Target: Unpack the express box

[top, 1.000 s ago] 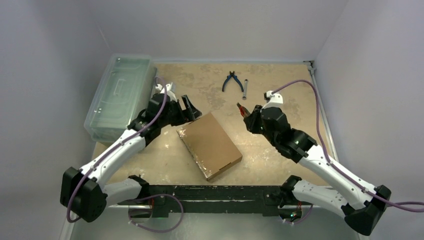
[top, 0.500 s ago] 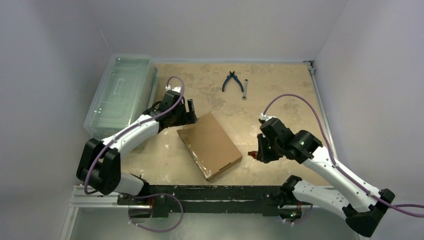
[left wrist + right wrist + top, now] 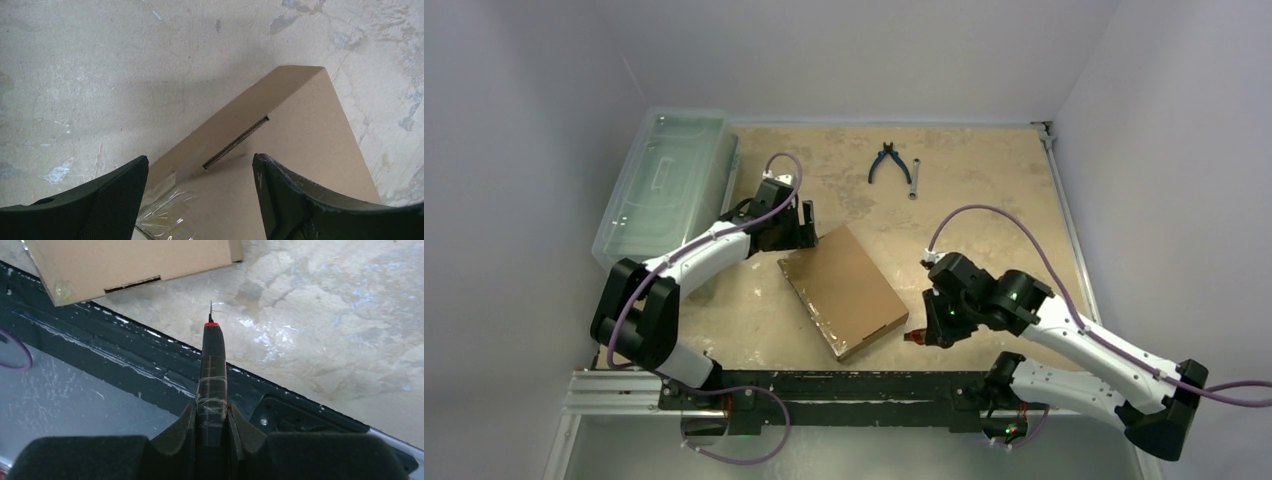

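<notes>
Running along the bottom of the top view, a black rail (image 3: 844, 385) marks the near edge of the desk (image 3: 984, 200) and carries both arm bases. Just above it, lower right of centre, the right gripper (image 3: 921, 336) is clamped narrowly around a pen-like cutting tool (image 3: 914, 337). In the right wrist view the right gripper (image 3: 212, 415) pinches the black, tape-wrapped handle of that cutting tool (image 3: 212, 365). The tool's red collar and thin metal tip point up the frame toward the express box (image 3: 135, 262), but the tip sits apart from it, above the strip where desk meets rail. The express box (image 3: 844, 290) lies flat and closed at the centre of the top view, turned diagonally, one corner close to the rail. At its upper left edge the left gripper (image 3: 802, 222) is spread wide. In the left wrist view the left gripper (image 3: 200, 190) has one of its dark fingers (image 3: 115, 195) at each lower side of the frame, and the box's brown edge, a narrow slot (image 3: 235, 142) and some crumpled clear tape (image 3: 165, 210) show between them. Whether they touch the cardboard cannot be told. Farther back, at the upper left, a clear plastic bin (image 3: 664, 185) stands lidded along the desk's left side. At the top centre lie blue-handled pliers (image 3: 886, 160), with a small wrench (image 3: 914, 178) just beside them.
</notes>
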